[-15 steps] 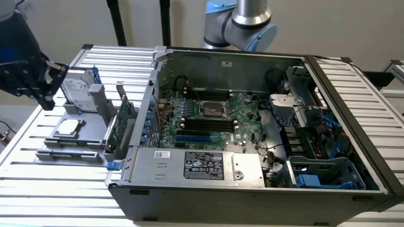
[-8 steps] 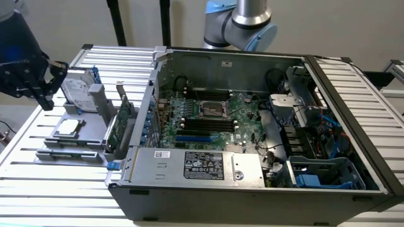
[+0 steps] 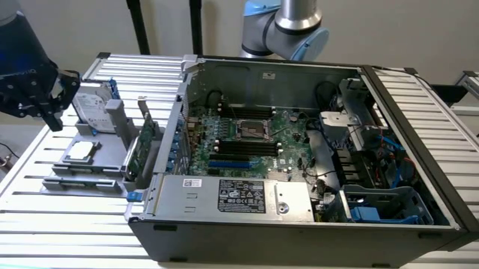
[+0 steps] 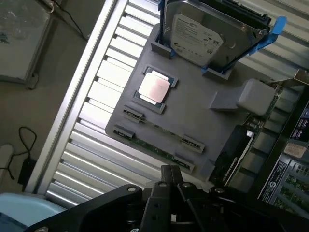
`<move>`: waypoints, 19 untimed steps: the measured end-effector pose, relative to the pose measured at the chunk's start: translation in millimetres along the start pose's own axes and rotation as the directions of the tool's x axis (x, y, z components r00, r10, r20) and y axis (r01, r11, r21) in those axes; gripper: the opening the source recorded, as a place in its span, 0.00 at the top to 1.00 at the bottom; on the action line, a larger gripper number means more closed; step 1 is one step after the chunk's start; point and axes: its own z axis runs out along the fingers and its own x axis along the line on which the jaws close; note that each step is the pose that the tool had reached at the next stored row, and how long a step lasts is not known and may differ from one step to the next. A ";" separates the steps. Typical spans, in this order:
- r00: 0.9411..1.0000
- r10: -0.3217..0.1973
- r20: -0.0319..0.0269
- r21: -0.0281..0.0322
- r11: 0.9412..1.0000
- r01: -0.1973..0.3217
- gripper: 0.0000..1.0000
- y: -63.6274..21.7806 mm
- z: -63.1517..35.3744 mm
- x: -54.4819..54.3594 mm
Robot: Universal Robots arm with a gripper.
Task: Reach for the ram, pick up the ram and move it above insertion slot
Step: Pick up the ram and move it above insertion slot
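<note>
**Reaching for the ram [image 4: 155,147]: light, stiff, brittle board**
Lies between end clips at the edge of the gray fixture [image 4: 212,128] on the slatted tabletop [image 4: 96,92], beside the open computer case [image 3: 299,140]. Grip at mid-length across the thin faces, clear of the clips; avoid flexing or crushing chips. Cannot tell the state of the tool [image 4: 170,170], apart or together; hangs above the fixture, not touching.

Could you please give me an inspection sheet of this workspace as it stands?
Surface: slatted metal table, grey fixture on it beside the open computer case.
Job's things: ram stands on edge in the fixture's clips; black motherboard slots inside the case.
Clutter: hard drive, processor chip, expansion card on the fixture.
Tool: hangs above the fixture, clear of the ram.
Cables: bundles inside the case; black lead on the floor.
Surroundings: arm behind the case.
</note>
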 end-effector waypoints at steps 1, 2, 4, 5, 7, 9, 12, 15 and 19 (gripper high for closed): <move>1.000 -0.020 -0.001 0.000 1.000 0.020 0.89 0.0 0.0 0.0; 0.999 -0.038 -0.002 0.000 0.999 0.038 0.89 0.0 0.0 0.0; 0.997 -0.074 -0.004 0.001 0.997 0.074 0.89 0.0 0.0 0.0; 0.996 -0.091 -0.004 0.001 0.996 0.091 0.89 0.0 0.0 0.0; 0.992 -0.127 -0.006 0.001 0.992 0.127 0.89 0.0 0.0 0.0; 0.987 -0.163 -0.008 0.002 0.987 0.163 0.89 -0.1 0.0 0.0; 0.976 -0.218 -0.011 0.002 0.976 0.218 0.89 0.0 0.1 0.0; 0.963 -0.270 -0.013 0.002 0.963 0.270 0.89 0.0 0.1 0.0; 0.941 -0.339 -0.016 0.002 0.941 0.339 0.89 0.0 0.4 0.0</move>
